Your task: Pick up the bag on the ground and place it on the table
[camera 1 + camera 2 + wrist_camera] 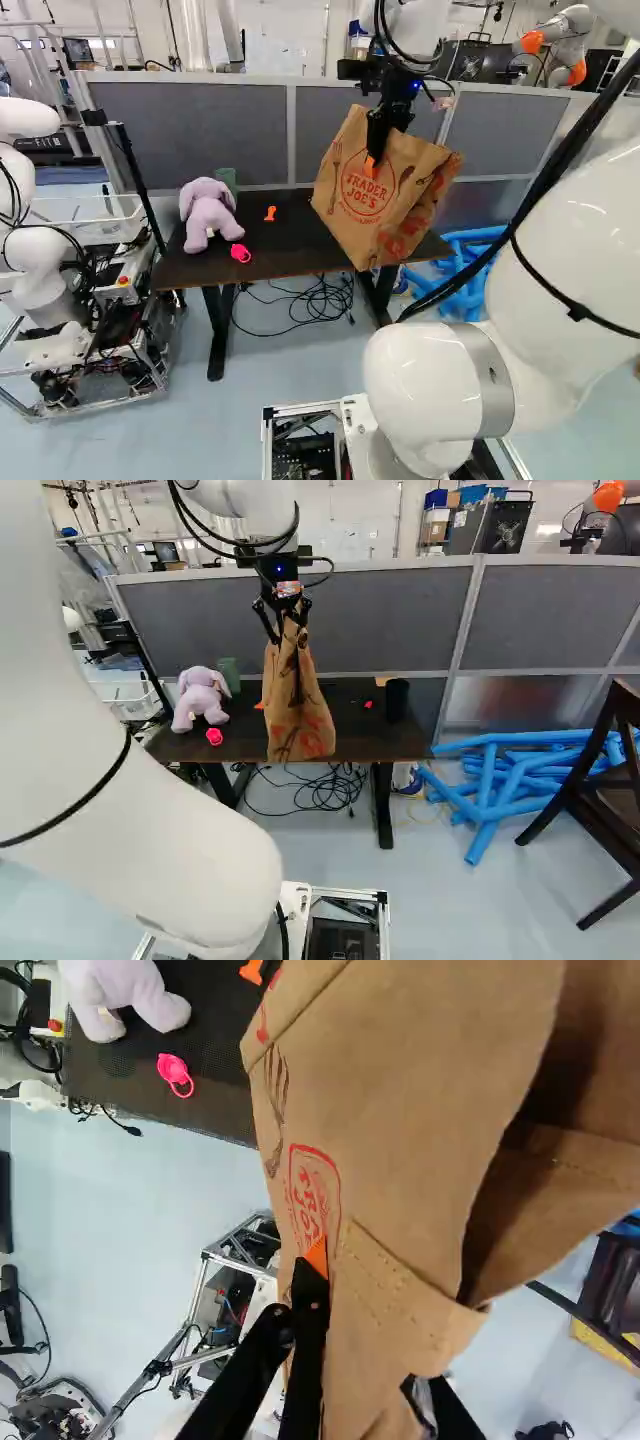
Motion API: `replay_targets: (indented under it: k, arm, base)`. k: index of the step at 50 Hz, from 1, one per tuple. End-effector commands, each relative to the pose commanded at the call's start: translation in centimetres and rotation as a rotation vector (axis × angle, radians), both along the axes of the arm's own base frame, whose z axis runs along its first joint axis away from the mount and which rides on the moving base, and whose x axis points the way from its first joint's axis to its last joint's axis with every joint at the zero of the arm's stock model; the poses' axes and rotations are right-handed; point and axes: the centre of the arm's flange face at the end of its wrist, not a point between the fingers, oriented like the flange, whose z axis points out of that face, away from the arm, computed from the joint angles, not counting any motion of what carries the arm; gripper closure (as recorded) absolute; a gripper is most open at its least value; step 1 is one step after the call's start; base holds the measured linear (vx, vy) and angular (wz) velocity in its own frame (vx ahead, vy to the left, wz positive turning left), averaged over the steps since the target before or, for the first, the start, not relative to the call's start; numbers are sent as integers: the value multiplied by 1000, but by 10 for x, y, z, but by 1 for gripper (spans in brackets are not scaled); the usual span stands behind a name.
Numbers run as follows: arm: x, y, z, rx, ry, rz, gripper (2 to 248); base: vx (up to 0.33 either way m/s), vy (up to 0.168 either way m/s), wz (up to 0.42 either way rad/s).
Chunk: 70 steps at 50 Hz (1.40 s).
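Cluttering the table (285, 245): plush toy (208, 212), black cup (396, 700) perhaps

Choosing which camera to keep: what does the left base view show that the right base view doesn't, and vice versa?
Only the left base view: the round red stamp on the bag's broad face.
Only the right base view: a black cylinder on the table, a small red item near it.
Both: the bag held by the pincer, the table, purple plush toy, blue tubes.

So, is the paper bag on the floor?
No, the hand holds the paper bag up by its top, clear of the floor.
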Motion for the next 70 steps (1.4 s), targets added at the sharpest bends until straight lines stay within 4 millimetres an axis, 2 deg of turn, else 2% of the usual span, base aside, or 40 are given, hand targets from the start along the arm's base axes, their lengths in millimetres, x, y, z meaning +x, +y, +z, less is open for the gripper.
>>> replay_targets:
  k: [29,70]
  arm:
    - [15,0,0,0,3,4,229]
    - [68,0,1,1,6,15,229]
  base:
    - [39,1,0]
    - [0,0,0]
